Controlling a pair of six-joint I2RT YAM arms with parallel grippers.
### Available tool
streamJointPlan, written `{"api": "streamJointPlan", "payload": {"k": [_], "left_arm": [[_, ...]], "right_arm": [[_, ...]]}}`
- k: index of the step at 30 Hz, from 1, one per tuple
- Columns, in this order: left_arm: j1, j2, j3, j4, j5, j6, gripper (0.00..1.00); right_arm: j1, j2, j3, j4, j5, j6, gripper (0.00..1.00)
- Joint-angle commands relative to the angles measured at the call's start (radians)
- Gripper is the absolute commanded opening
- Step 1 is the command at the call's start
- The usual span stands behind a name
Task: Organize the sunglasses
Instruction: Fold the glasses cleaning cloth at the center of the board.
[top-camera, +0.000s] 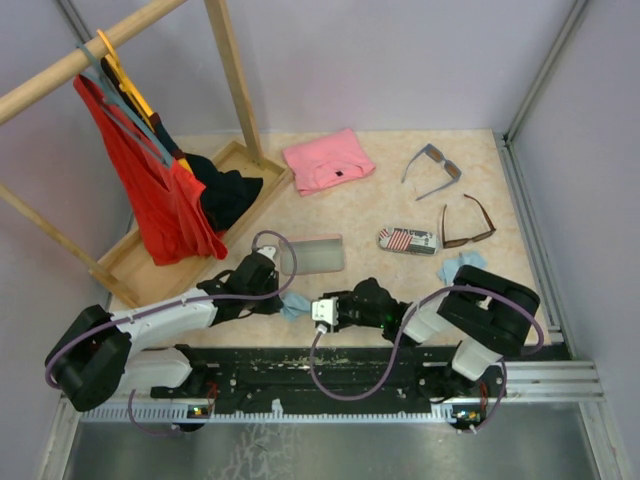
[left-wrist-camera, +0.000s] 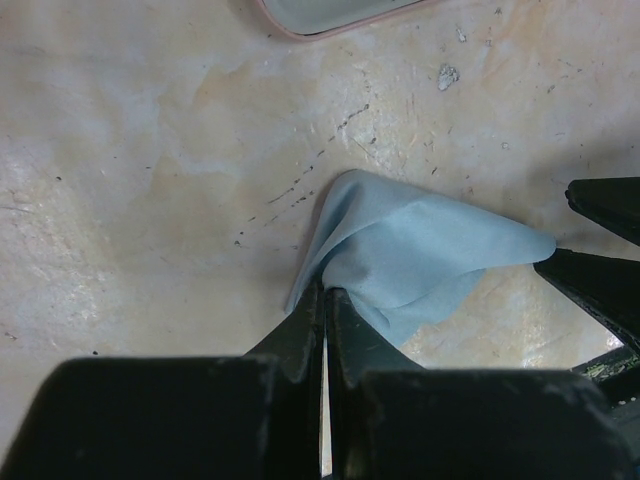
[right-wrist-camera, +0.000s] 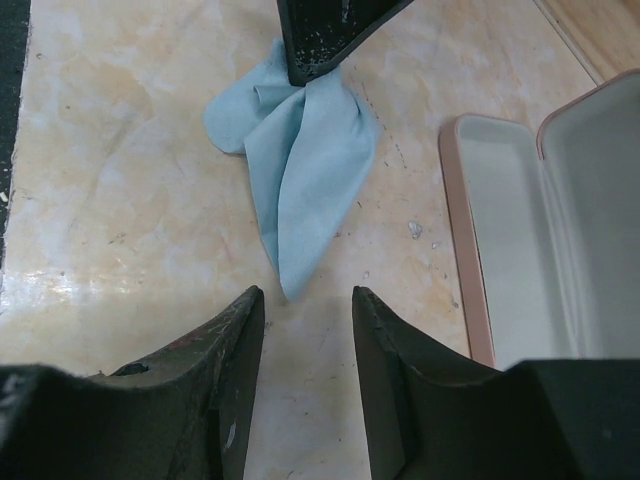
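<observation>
Sunglasses: neither pair is handled. The grey-blue pair and the brown pair lie unfolded at the far right of the table, well apart from both arms.

Left to right:
- The left gripper has its fingers pressed together on one corner of a light blue cloth.
- The pink case lies open just beyond.
- The right gripper has its jaws spread, and the cloth's free tip reaches just between its fingertips.
- The flag-patterned case lies further right.

Risks: little fabric lies between the right jaws, so the tip may slide out as they close. A pull against the left pinch could drag the cloth free. The grippers nearly face each other and could collide.
</observation>
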Motion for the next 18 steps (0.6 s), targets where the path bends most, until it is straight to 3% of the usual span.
{"api": "streamJointPlan", "payload": {"k": [1,12,18], "left_arm": [[0.012,-0.003,-0.016,0.016,0.015,0.011,0.00],[0.017,-0.009,-0.018,0.014,0.027,0.017,0.00],[0.020,-0.011,-0.020,0.017,0.032,0.017,0.00]], "right_arm": [[0.011,0.023,0.039,0.026,-0.008,-0.014,0.41],[0.011,0.041,0.095,-0.065,-0.007,-0.015,0.38],[0.011,0.052,0.113,-0.097,-0.008,-0.001,0.30]]}}
